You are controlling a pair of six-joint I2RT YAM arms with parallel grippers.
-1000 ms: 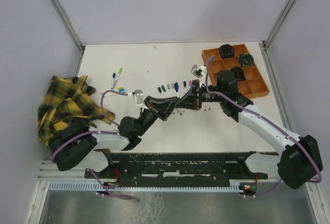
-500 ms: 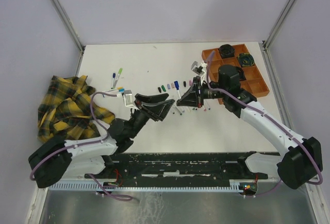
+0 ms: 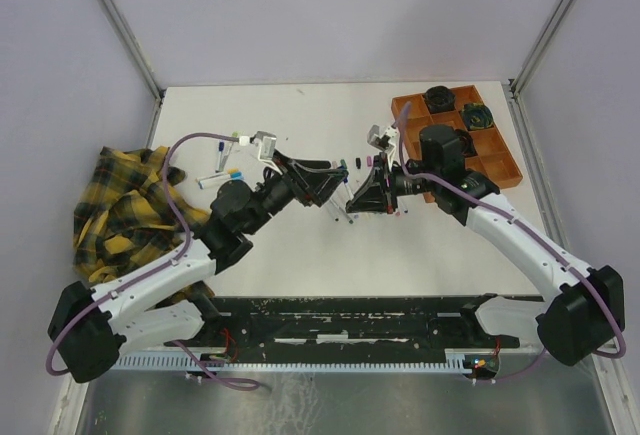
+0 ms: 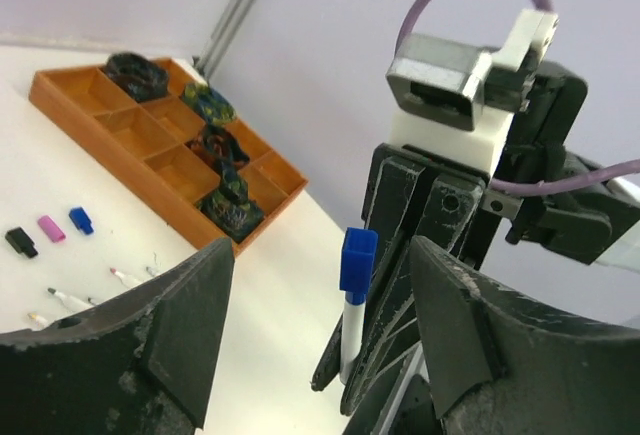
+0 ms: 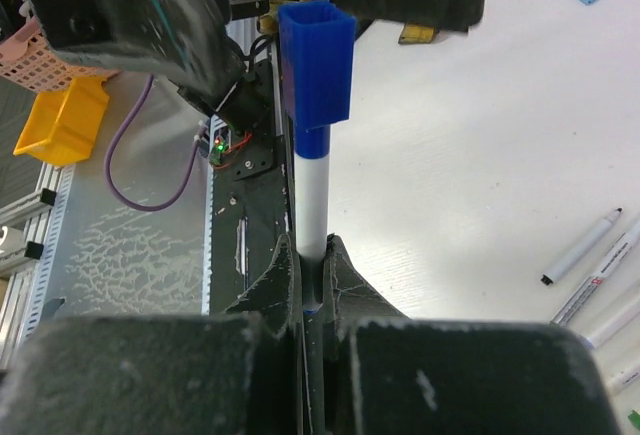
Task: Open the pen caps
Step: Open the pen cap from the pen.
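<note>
Right gripper is pinched tight on a white pen, gripping low on the barrel. The pen stands straight up from the jaws in the right wrist view, and the blue cap is seated on its top end. Left gripper faces it from the other side with its jaws spread wide. Its two dark fingers flank the cap, and the left wrist view shows a gap on either side, so they do not appear to touch it. From above, both grippers meet over the middle of the white table, tips close together.

At the left edge of the table, a yellow plaid cloth lies crumpled beside the left arm. Just past the right gripper, several uncapped pens lie flat on the table.

Farther back, loose pen caps sit in a short row, black, pink and blue side by side and apart from one another. A few capped pens lie behind the left arm. At the far right stands an orange tray with divided compartments. Four black round objects sit in its cells.
</note>
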